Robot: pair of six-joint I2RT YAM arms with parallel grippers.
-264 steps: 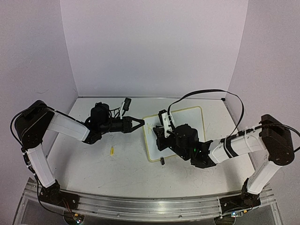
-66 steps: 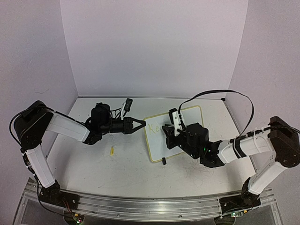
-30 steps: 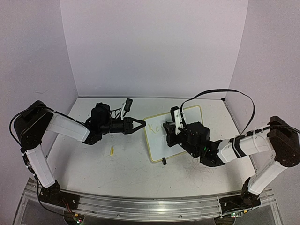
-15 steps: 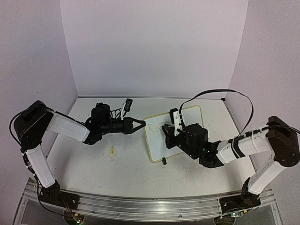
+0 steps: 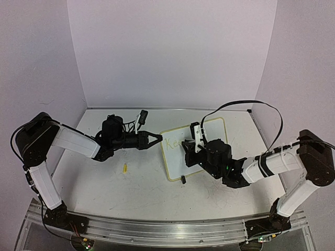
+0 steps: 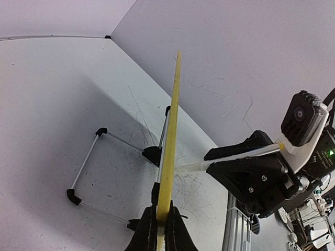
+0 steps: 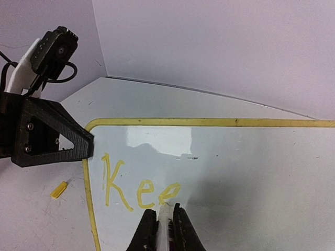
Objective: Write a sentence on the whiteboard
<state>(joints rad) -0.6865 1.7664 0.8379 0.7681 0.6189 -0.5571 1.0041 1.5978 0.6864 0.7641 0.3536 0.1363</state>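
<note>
The sentence point(image 7: 137, 189) reads only "Kee", in yellow-green at the left end of the whiteboard point(image 7: 235, 172), which sits right of centre on the table point(image 5: 104, 183). The right gripper point(image 7: 165, 215) pinches a marker point(image 6: 191, 166) whose tip touches the board. The left gripper point(image 6: 162, 224) is clamped on the board's left rim.

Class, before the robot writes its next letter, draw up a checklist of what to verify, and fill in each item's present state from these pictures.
1. Board held steady: the left claw is shut on the rim of the whiteboard. Ok.
2. Pen secured: the right claw is shut on the marker. Ok.
3. Tip placed: the marker tip sits at the board just under the last letter. Ok.
4. The sentence finished: only "Kee" shows. Not ok.
5. Room for more letters: the board is blank to the right of the writing. Ok.
6. Ink left in the marker: cannot tell.
</note>
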